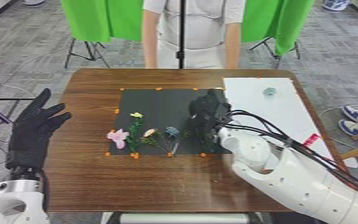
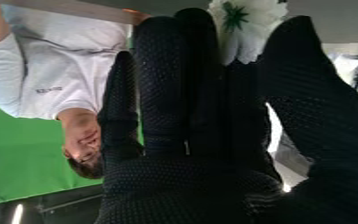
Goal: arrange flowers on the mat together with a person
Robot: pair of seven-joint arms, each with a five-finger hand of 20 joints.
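Brown table, flowers on black mat, right hand pinching white flower

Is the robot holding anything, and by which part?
The left hand holds nothing. A white bloom is held by the right hand.
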